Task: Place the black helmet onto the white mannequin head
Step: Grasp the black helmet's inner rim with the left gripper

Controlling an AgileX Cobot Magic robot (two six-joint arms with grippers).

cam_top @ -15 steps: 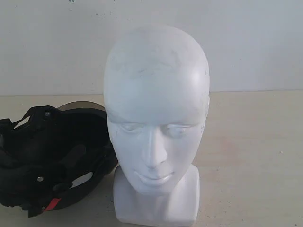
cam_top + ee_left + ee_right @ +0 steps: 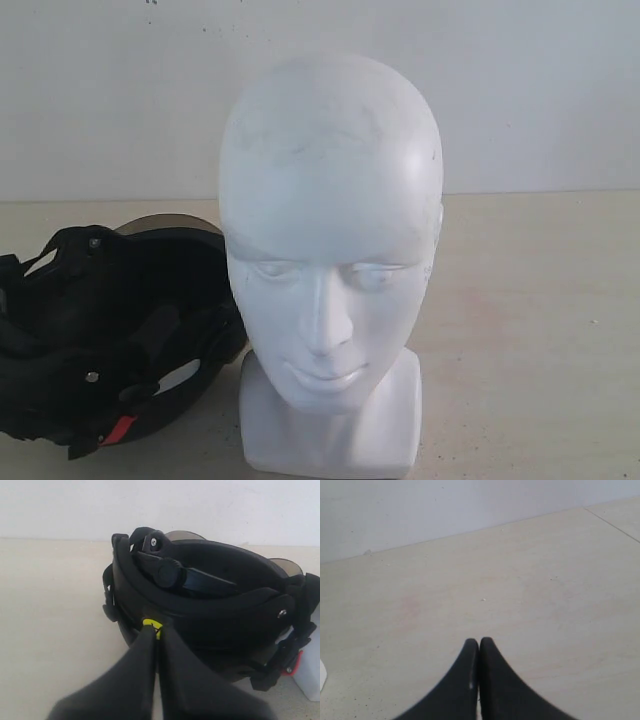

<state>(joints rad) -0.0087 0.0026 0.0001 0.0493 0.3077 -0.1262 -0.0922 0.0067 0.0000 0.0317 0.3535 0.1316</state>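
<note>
status: early, nothing seated | black helmet (image 2: 110,330) lay padding-up toward the desk's (image 2: 530,300) left edge, just beside white mannequin head (image 2: 330,230), crown bare | left hand (image 2: 152,628) looked pinched onto helmet rim | right hand (image 2: 479,642) closed, empty | todo: lift, seat

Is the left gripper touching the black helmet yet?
Cannot tell. Left wrist view: the left gripper, tips together, overlaps the black helmet rim, hiding any contact.

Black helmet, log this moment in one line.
black helmet: beside white mannequin head, not on | left gripper: shut on rim | right gripper: shut, empty
</note>
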